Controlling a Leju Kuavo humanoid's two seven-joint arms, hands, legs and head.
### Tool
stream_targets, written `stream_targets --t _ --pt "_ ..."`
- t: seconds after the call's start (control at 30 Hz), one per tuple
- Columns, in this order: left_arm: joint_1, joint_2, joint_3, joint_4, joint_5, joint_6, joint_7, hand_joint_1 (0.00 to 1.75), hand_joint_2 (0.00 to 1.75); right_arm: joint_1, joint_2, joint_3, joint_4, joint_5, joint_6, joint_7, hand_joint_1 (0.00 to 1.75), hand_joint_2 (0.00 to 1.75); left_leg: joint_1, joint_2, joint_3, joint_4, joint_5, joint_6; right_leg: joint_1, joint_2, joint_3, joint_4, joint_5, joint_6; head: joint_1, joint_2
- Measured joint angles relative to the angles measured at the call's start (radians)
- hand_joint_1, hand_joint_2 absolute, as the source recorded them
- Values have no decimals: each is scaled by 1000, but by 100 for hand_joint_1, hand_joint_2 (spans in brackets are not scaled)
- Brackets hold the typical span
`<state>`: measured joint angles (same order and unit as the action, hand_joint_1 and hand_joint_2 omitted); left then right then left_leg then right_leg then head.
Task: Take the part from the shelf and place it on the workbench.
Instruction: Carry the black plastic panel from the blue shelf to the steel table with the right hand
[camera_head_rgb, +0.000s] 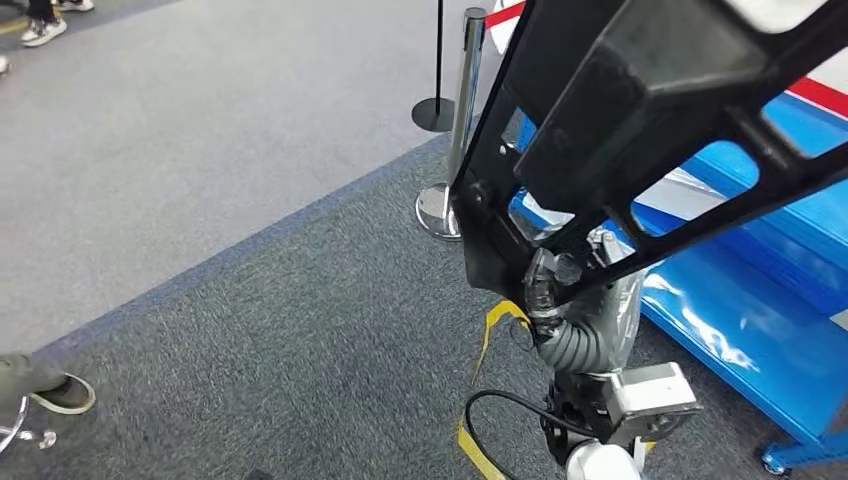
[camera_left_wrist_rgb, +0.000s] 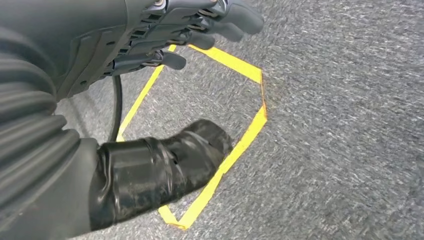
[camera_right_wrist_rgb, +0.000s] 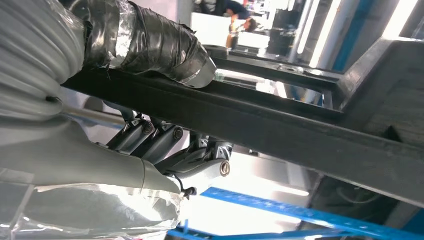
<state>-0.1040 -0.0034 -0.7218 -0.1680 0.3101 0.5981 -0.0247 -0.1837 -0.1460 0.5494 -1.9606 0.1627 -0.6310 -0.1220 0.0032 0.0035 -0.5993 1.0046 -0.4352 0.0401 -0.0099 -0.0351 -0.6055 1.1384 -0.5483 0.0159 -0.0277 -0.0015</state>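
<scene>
Gripping the black part, long axis slanted, right hand.

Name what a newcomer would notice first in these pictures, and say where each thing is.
A big black frame part fills the upper right of the head view, gripped by the right hand along one bar. Below it stands a blue shelf. The left hand hangs over grey carpet marked with yellow tape.

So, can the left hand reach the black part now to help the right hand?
Probably not as things stand. The left hand hangs low over the carpet, holding nothing, while the black part is held high by the right hand.
</scene>
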Motion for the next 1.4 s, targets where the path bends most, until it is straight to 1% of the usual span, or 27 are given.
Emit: stream_targets --t 0.07,0.1,0.13,0.2,0.27,0.3,0.33,0.4,0.47,0.53,0.6,0.67,0.7,0.73,0.8,0.87,0.93,0.97,1.03,1.1,1.13,1.17,1.2,1.23,1.3,1.37,1.4 --pt "-3 1 -1 -1 -18 -11 7 0 175 15 -6 -1 -7 6 -7 3 175 175 0 -20 -1 1 1 4 -1 21 -58 119 -49 2 3 0" --pt "-4 1 -2 -1 -31 -17 11 0 175 24 -9 -3 -9 10 -12 5 175 175 0 -33 -1 2 0 4 -1 25 -77 155 -55 4 3 0" --pt "-4 2 -5 -2 -44 -25 15 0 175 32 -12 -6 -13 13 -18 6 175 175 0 -46 -1 5 0 3 -2 27 -80 157 -42 5 3 0" --pt "-2 3 -11 -3 -57 -34 19 0 175 41 -17 -16 -25 12 -30 5 175 175 2 -73 -2 15 -4 -2 -9 43 -38 61 24 6 3 0" --pt "-3 4 -13 -5 -57 -39 14 0 175 49 -20 -27 -38 10 -40 1 175 175 2 -98 -12 31 -11 -12 -18 94 10 -45 63 7 2 0" --pt "-3 5 -13 -5 -56 -41 10 0 175 55 -21 -33 -44 9 -44 -1 175 175 3 -109 -20 37 -11 -18 -19 114 20 -71 67 7 2 0" --pt "-3 7 -14 -5 -56 -42 7 0 175 62 -22 -37 -50 9 -47 -3 175 175 5 -120 -26 39 -9 -24 -18 120 21 -75 63 4 2 0" --pt "2 10 -15 -6 -55 -43 5 0 175 72 -24 -44 -62 11 -52 -4 175 175 10 -131 -35 38 -5 -36 -16 98 22 -79 67 -7 2 0" --pt "5 11 -16 -7 -52 -44 2 0 175 78 -25 -51 -75 16 -53 -2 175 175 7 -89 -53 72 -26 -45 -17 75 24 -86 71 -18 -6 0" --pt "2 11 -17 -9 -41 -43 -5 0 175 86 -26 -58 -87 25 -53 4 175 175 5 -34 -90 154 -73 -50 -15 52 27 -89 72 -24 -14 0" --pt "-1 11 -17 -10 -19 -37 -15 0 175 97 -27 -66 -97 37 -54 15 175 175 7 -20 -136 254 -115 -53 -10 27 28 -89 69 -28 -15 0" --pt "0 10 -17 -12 -1 -33 -21 0 175 109 -28 -76 -106 51 -54 24 175 175 7 -15 -152 295 -117 -50 -5 0 30 -88 66 -32 -16 0" --pt "2 10 -17 -12 1 -32 -20 0 175 114 -28 -80 -112 58 -54 27 175 175 6 -12 -136 268 -96 -46 -2 -11 31 -88 65 -33 -16 0" --pt "2 10 -17 -12 -2 -32 -17 0 175 117 -28 -84 -117 64 -54 28 175 175 2 -3 -103 209 -65 -38 0 -22 34 -88 63 -33 -16 0" --pt "1 11 -17 -12 -12 -33 -9 0 175 124 -28 -93 -128 74 -54 27 175 175 -12 41 -35 86 -26 -17 5 -42 40 -90 59 -33 -15 0" --pt "-3 11 -18 -12 -24 -37 0 0 175 132 -28 -100 -136 83 -54 21 175 175 -26 67 -10 32 -23 -2 7 -62 43 -93 58 -27 -15 0" --pt "-2 12 -19 -12 -34 -42 10 0 175 137 -24 -106 -141 89 -54 14 175 175 -25 46 -6 18 -17 6 9 -82 49 -98 55 -18 -15 0" --pt "-1 12 -21 -12 -38 -44 13 0 175 139 -23 -108 -143 90 -54 12 175 175 -21 35 1 7 -12 8 9 -77 52 -96 50 -13 -13 0" --pt "0 11 -25 -12 -42 -48 17 0 175 140 -21 -114 -150 91 -54 8 175 175 -11 16 16 -14 -2 14 8 -34 32 -42 14 -4 -10 0" --pt "-2 10 -28 -12 -44 -50 18 0 175 147 -20 -117 -154 92 -54 7 175 175 -10 -6 18 -16 0 18 2 12 -24 75 -41 1 -8 0" --pt "-4 10 -28 -12 -45 -51 18 0 175 151 -20 -118 -155 91 -54 7 175 175 -9 -19 17 -15 1 19 -1 20 -51 126 -56 4 -7 0" --pt "-4 10 -29 -12 -47 -52 18 0 175 154 -20 -118 -155 91 -54 8 175 175 -8 -33 17 -11 -1 17 -5 25 -64 147 -52 8 -7 0" --pt "-3 10 -30 -12 -54 -54 16 0 175 156 -20 -119 -155 91 -54 8 175 175 -6 -48 16 -6 -3 14 -9 28 -61 133 -29 12 -7 0" --pt "-2 10 -32 -12 -64 -57 15 0 175 156 -20 -120 -155 90 -54 9 175 175 -3 -63 15 2 -7 10 -14 35 -42 86 7 16 -7 0" --pt "-3 10 -41 -12 -87 -65 12 0 175 158 -19 -122 -155 86 -54 9 175 175 2 -89 5 26 -18 -4 -25 79 8 -25 55 24 -6 0" --pt "-5 10 -50 -13 -88 -71 6 0 175 161 -16 -122 -156 80 -54 7 175 175 5 -112 -12 43 -23 -17 -28 115 27 -70 57 19 -4 0" --pt "-4 10 -53 -14 -80 -73 0 0 175 162 -14 -123 -157 77 -54 4 175 175 6 -123 -19 46 -22 -24 -25 115 26 -73 55 13 -4 0"
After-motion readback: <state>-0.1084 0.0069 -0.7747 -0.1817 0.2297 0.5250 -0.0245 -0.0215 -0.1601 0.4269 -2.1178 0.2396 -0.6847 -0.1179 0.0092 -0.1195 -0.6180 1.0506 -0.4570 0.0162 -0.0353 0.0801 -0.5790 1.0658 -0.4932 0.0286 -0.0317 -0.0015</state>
